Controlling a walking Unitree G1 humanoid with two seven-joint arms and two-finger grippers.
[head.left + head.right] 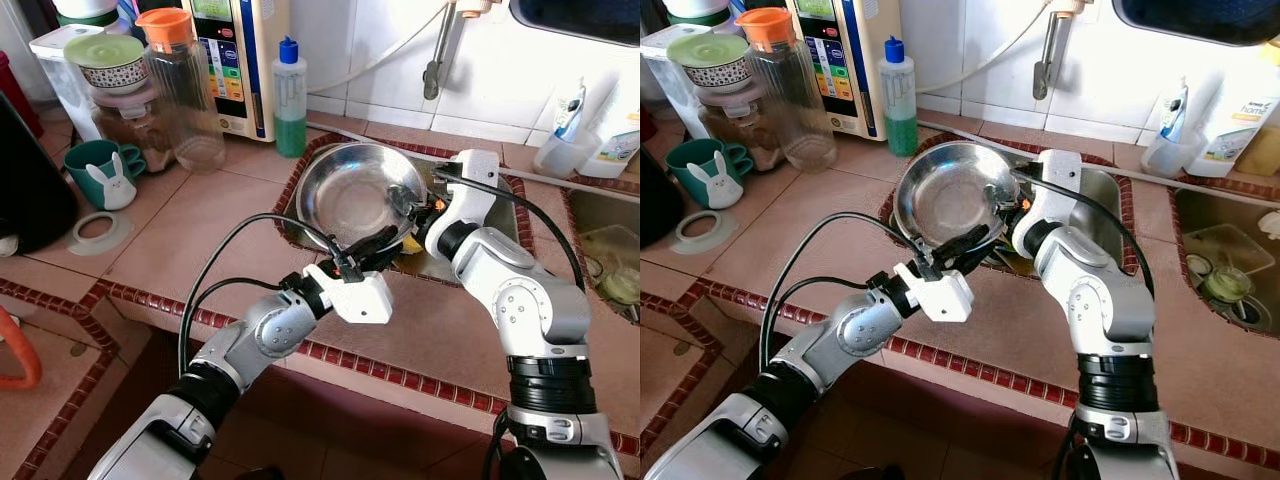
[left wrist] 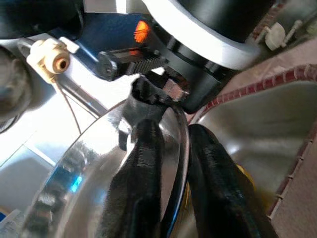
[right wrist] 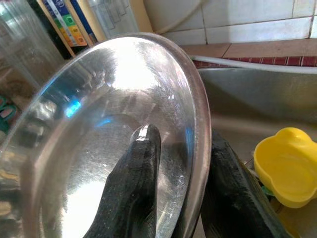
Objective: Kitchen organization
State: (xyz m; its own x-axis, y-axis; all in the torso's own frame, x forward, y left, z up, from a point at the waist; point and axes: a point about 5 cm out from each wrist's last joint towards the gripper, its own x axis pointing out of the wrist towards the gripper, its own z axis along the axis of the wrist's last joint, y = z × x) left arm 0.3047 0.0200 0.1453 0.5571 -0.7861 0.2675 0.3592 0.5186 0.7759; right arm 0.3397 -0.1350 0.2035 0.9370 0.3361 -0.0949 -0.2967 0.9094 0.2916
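Tiled table (image 1: 200, 230) w/ sink (image 1: 505, 215): steel bowl (image 1: 355, 190) tilting over it, both grippers, left (image 1: 375, 243) & right (image 1: 415, 208), pinching its rim. Prob. light, stiff, slick; thin rim is giving little purchase.

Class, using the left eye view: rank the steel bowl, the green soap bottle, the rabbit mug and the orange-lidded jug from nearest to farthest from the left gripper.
1. Steel bowl: its rim is pinched by the left gripper, over the sink.
2. Green soap bottle: by the wall, behind the bowl.
3. Orange-lidded jug: further along the counter, on the robot's left.
4. Rabbit mug: farthest on that side.
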